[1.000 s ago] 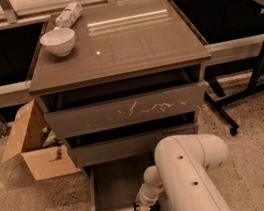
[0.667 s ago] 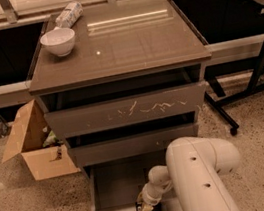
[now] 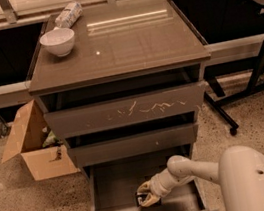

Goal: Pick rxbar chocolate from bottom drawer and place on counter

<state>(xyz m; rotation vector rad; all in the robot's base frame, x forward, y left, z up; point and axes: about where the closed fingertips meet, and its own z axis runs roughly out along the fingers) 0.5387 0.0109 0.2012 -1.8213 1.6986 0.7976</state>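
Gripper (image 3: 147,194) sits low in your camera view, reaching down into the pulled-out bottom drawer (image 3: 112,192). Your jaws are closed on the black rxbar chocolate (image 3: 141,198), holding it off the drawer floor. Up on the table (image 3: 126,42), a white bowl (image 3: 58,41) sits beside a whitish packet (image 3: 68,14).

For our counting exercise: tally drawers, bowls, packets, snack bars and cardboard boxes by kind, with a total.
Drawers: 3 (top drawer, middle drawer, bottom drawer)
Bowl: 1
Packet: 1
Snack bar: 1, at the end effector in the bottom drawer
Cardboard box: 1
Total: 7
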